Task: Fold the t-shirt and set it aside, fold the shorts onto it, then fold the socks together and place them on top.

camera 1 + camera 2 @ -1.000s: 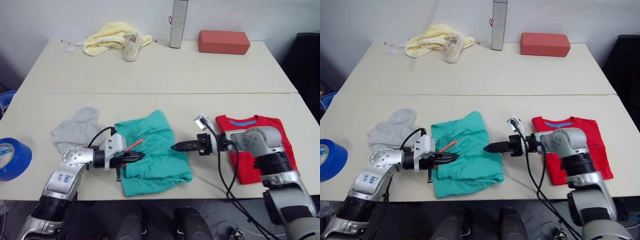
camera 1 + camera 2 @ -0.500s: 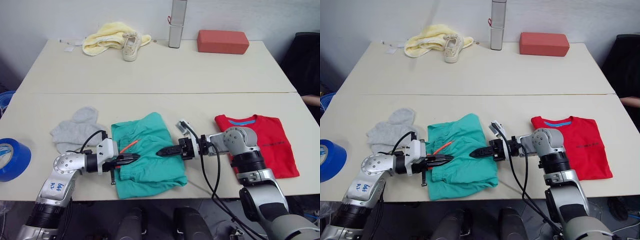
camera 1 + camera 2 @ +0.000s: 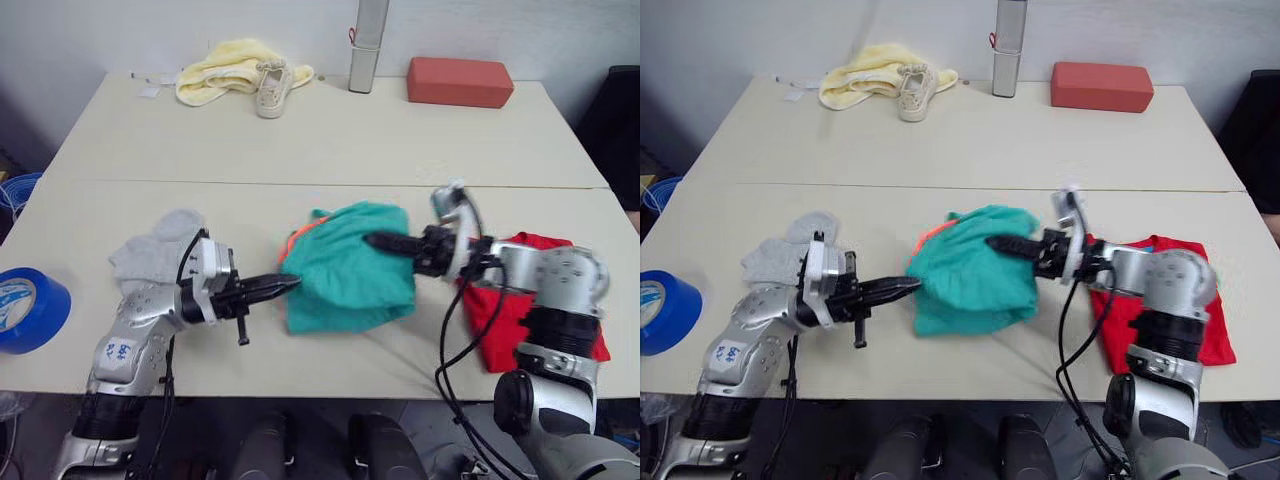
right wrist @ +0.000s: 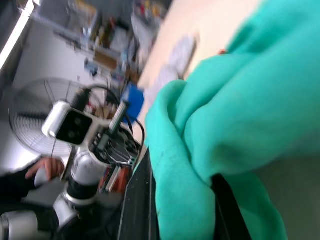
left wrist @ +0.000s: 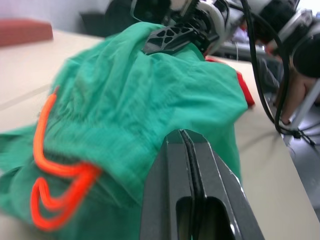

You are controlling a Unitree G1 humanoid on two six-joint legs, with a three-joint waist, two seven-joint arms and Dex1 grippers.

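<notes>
Left eye view, frame centre: only the right (image 3: 372, 240) pincer grasps the shorts (image 3: 350, 268) off the tabletop (image 3: 300, 140), apparently carrying them toward the t-shirt (image 3: 510, 330).

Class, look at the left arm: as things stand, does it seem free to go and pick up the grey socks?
Probably yes. The left gripper is shut on nothing; only the right gripper holds the shorts. The socks lie uncovered beside that arm, so nothing blocks them.

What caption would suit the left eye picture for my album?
The right claw alone grips the teal shorts beside the red t-shirt.
</notes>
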